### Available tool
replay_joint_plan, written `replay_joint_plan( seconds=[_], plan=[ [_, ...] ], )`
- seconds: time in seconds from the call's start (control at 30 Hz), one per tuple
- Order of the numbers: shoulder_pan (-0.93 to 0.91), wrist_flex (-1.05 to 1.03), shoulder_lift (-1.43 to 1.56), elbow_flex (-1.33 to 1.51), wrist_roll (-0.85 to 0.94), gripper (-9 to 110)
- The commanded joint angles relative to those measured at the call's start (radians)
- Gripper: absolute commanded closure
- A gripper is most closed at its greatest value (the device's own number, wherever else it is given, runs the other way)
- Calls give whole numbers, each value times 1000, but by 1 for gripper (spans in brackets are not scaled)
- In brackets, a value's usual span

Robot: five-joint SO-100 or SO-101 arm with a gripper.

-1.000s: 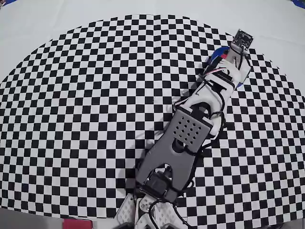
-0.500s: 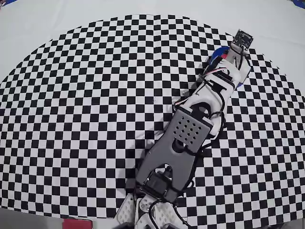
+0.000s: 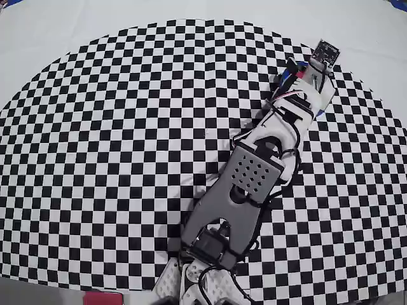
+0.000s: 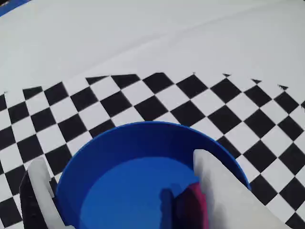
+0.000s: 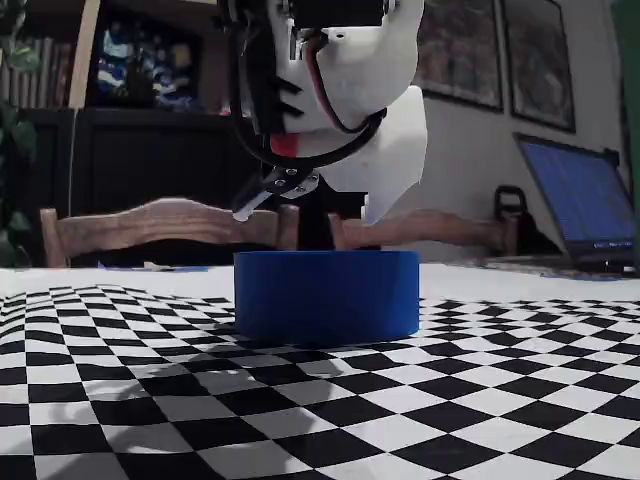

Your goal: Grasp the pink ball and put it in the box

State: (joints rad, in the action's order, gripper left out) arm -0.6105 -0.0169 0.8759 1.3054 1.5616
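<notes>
In the wrist view the blue round box fills the lower middle. My gripper hangs over it, open, with its white fingers spread almost as wide as the box. The pink ball shows low inside the box, right against the right-hand finger, and nothing presses it from the other side. From overhead the arm covers nearly all of the box at the upper right, and the ball is hidden. In the fixed view the gripper sits just above the box.
The checkered mat spreads around the arm, with plain white cloth beyond the box. A flat pink panel lies at the overhead view's bottom edge. A laptop and wooden chair backs stand behind the table.
The jaws have spread apart over the box between the earlier frames and now, uncovering less blue on the overhead view's left side. The arm itself has stayed in place.
</notes>
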Motion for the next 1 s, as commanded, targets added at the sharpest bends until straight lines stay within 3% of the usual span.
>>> replay_joint_plan(
  seconds=[0.0, 0.2, 0.33, 0.43, 0.7, 0.97],
  plan=[
    [18, 9, 84, -25, -78, 65],
    [84, -20, 218, 21, -313, 65],
    [146, -21, 347, 98, -555, 90],
    [204, -29, 472, 178, -775, 101],
    [377, -118, 865, 494, -1279, 101],
    [517, -152, 1261, 960, -1454, 101]
  ],
)
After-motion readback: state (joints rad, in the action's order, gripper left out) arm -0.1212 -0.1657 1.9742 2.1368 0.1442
